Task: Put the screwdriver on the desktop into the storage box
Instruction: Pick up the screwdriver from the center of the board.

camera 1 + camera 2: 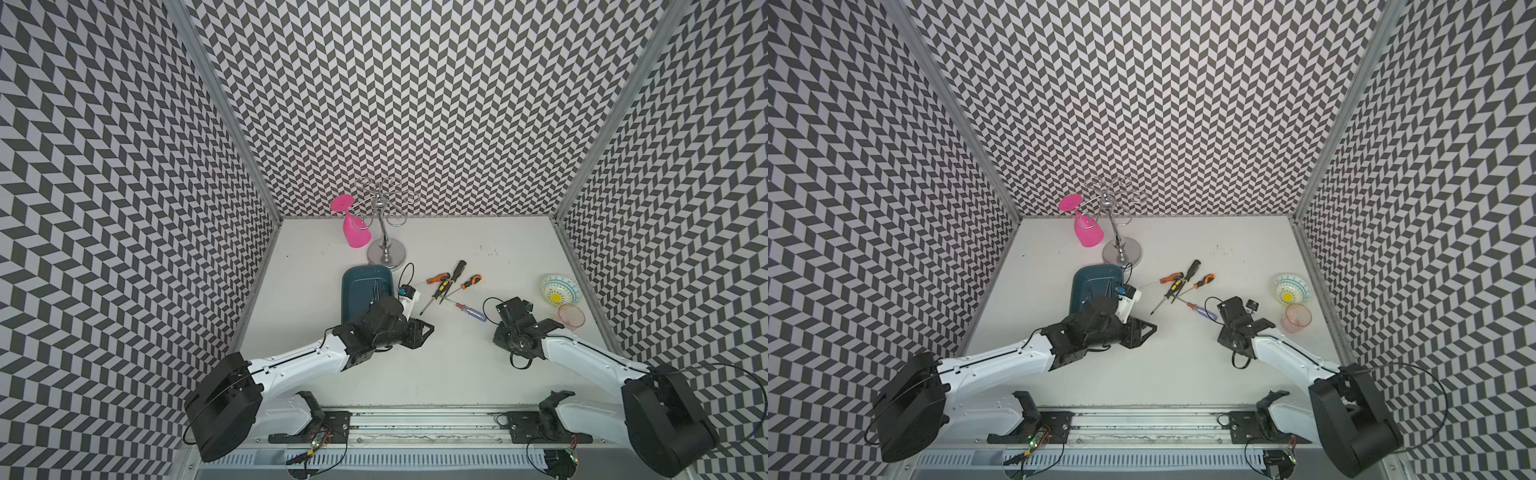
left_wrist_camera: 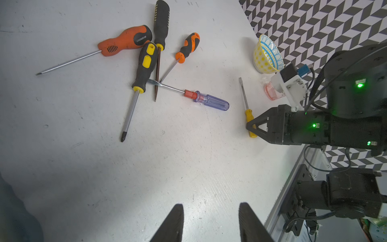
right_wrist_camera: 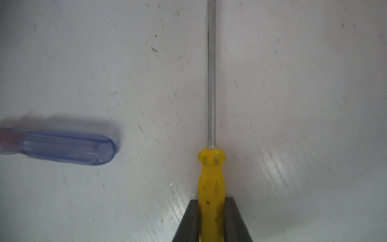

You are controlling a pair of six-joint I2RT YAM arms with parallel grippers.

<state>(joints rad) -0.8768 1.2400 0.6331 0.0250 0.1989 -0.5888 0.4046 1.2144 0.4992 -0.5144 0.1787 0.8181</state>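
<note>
Yellow plastic is what the right gripper (image 3: 211, 204) pinches: its two black fingers press either side of the handle of a slim yellow-handled flat-blade screwdriver (image 3: 211, 174). The tool lies low on the matte white desktop (image 1: 415, 374), steel shaft pointing away from the arm. The left gripper (image 2: 211, 208) hangs over bare desktop, fingers spread with nothing between them.

Just beside the yellow tool lies a clear blue-handled screwdriver with a red collar (image 2: 211, 101). Its blade reaches into a loose heap: a black-and-yellow Phillips screwdriver (image 2: 145, 65), a big orange screwdriver (image 2: 125, 40), a long black screwdriver (image 2: 160, 21) and a small orange-and-black screwdriver (image 2: 188, 47).

Left of the heap sits the dark teal rectangular storage box (image 1: 353, 282), well apart from the held screwdriver. At the right edge stand a clear pink tumbler (image 1: 571, 316) and a patterned round bowl (image 1: 561, 289). Farthest back, a chrome wire stand (image 1: 386, 249) carries an upturned pink wineglass (image 1: 355, 232).
</note>
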